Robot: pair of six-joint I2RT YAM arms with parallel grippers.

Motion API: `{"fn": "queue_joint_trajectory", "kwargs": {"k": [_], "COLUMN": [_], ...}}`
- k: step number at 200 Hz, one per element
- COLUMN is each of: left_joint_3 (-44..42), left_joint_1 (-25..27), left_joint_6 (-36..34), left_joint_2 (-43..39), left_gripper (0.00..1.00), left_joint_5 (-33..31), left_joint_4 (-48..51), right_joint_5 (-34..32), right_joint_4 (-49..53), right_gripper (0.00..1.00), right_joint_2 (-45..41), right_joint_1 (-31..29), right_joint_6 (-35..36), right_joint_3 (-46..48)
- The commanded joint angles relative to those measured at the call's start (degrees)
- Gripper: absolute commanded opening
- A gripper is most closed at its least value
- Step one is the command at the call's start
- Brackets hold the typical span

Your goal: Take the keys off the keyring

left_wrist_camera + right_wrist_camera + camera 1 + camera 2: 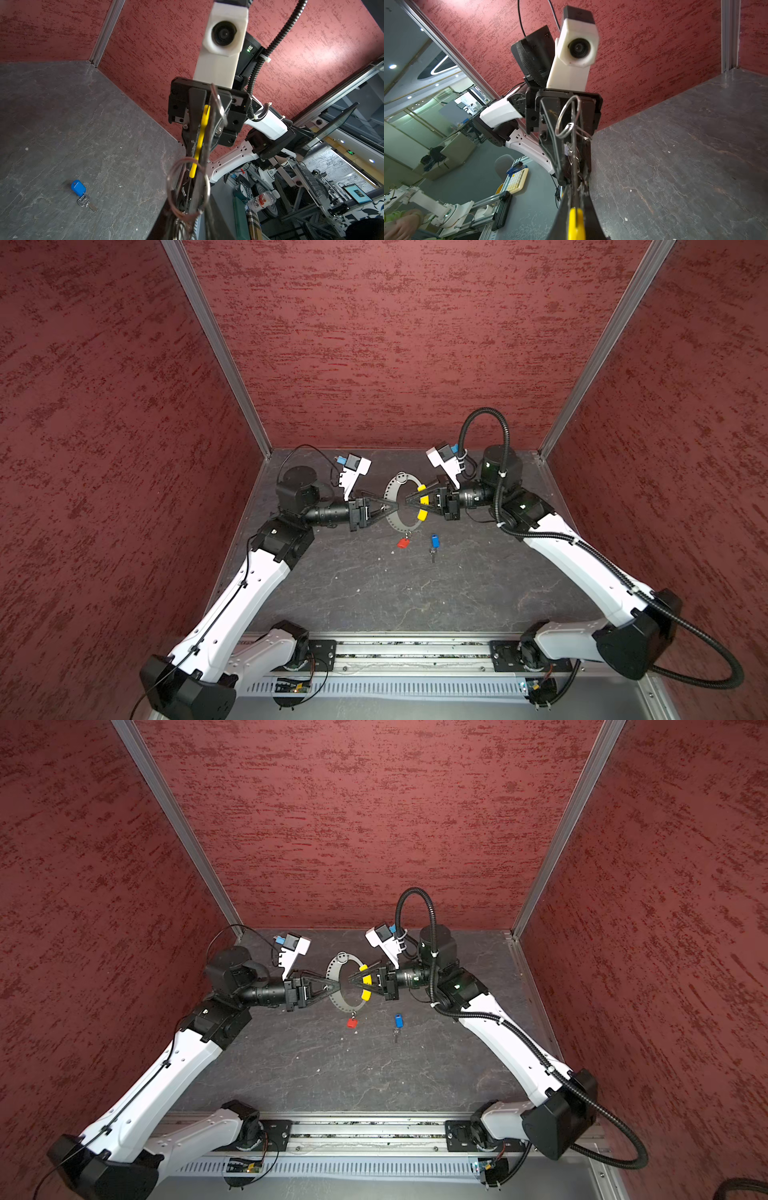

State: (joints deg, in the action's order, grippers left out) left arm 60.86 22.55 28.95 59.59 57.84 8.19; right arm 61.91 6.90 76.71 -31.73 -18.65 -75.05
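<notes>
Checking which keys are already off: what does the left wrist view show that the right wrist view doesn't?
Only left wrist: the blue-headed key lying free on the table, and the right end effector shut on the yellow sleeve of the keyring. Only right wrist: the left end effector on the opposite side, and a calculator outside the cell. Both: yellow sleeve, split rings, table. Neither shows the red-headed key.
</notes>
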Motion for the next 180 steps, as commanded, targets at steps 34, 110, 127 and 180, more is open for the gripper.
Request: {"fn": "queue_joint_trajectory", "kwargs": {"k": [34,110,127,180], "left_joint_3": [1.3,3.4,4.3,8.6], "left_joint_1": [1.2,3.3,3.9,7.8], "left_joint_6": [5.6,12.4,13.7,11.6], "left_joint_2": [0.0,-4.9,-4.5,-3.0], "left_gripper": [0.00,0.00,0.00,0.00], "left_joint_5": [-6.8,-35.8,-38.8,-43.7], "left_joint_4": [-4.1,1.3,1.5,3.5], "right_joint_5": [-9.3,-31.1,-34.0,-42.9], "right_joint_4": [1.5,-8.6,-8.1,-6.9], "right_gripper": [0.33,0.54,0.52,0.50], "right_joint_2": [-2.6,-15.0,-15.2,-12.7], "right_joint_1": [-0.2,-1.7,-4.3,-11.8], "right_joint_6": [0.8,-3.4,-2.2,3.3], "right_joint_3": [-0.9,11.2,12.3,12.2]}}
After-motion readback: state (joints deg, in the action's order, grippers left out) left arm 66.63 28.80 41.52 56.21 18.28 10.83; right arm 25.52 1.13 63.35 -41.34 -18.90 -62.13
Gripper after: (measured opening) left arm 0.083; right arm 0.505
